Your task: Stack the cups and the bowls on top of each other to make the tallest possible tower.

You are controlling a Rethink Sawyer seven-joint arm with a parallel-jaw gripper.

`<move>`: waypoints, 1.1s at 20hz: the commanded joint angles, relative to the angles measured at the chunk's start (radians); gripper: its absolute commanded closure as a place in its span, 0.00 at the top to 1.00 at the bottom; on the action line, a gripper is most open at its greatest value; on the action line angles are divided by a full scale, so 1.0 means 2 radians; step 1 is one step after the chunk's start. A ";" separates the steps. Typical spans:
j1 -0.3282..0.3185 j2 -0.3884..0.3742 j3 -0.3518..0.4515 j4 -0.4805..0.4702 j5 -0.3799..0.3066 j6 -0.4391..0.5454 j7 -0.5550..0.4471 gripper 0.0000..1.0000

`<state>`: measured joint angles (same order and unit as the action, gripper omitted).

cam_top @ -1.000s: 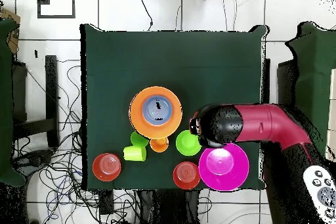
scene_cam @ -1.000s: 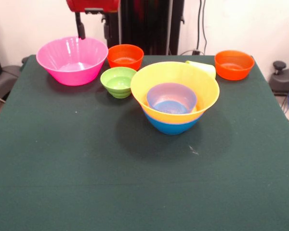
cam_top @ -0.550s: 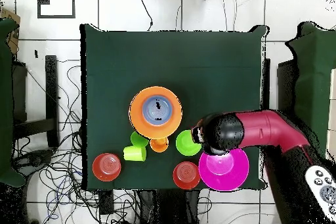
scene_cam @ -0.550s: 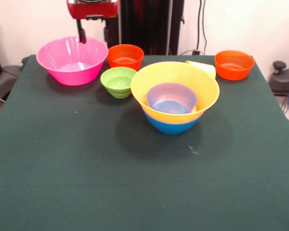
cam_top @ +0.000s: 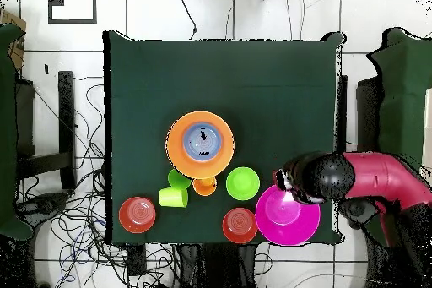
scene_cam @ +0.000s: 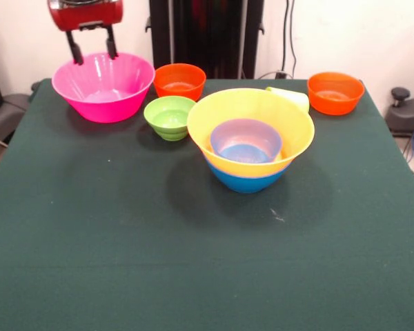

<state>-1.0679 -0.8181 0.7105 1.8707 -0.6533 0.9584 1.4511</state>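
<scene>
Hand (scene_cam: pixel 91 56) open wide, empty, two dark fingers (scene_cam: pixel 74 55) pointing down above the near rim of the pink bowl (scene_cam: pixel 103 86), well clear of it; from overhead, hand (cam_top: pixel 288 185) over that bowl's (cam_top: pixel 287 217) edge near a worktop (scene_cam: pixel 124 262) corner, red arm (cam_top: pixel 380 179) reaching in from the side. Pink bowl upright and alone, not stacked. Tower (scene_cam: pixel 250 141) near the worktop's middle: blue bowl (scene_cam: pixel 247 181) lowest, yellow-orange bowl (scene_cam: pixel 262 110) nested in it, small pale blue bowl (scene_cam: pixel 246 140) inside that. Green bowl (scene_cam: pixel 170 117) between pink bowl and tower, close beside the tower. Orange bowl (scene_cam: pixel 180 81) behind the green one, next to the pink bowl. Second orange bowl (scene_cam: pixel 335 92) apart at the other far corner. Lime-yellow cup (scene_cam: pixel 290 97) lying on its side behind the tower, mostly hidden in front view. From overhead, green cup (cam_top: pixel 178 179) and orange cup (cam_top: pixel 204 186) tucked against the tower's (cam_top: pixel 200 143) rim, the lime-yellow one (cam_top: pixel 173 197) just beside them.
</scene>
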 commanded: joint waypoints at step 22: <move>-0.001 0.042 0.035 -0.036 -0.063 0.065 -0.220 1.00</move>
<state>-1.0868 -0.7130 0.7311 1.8513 -0.7417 0.9824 1.3612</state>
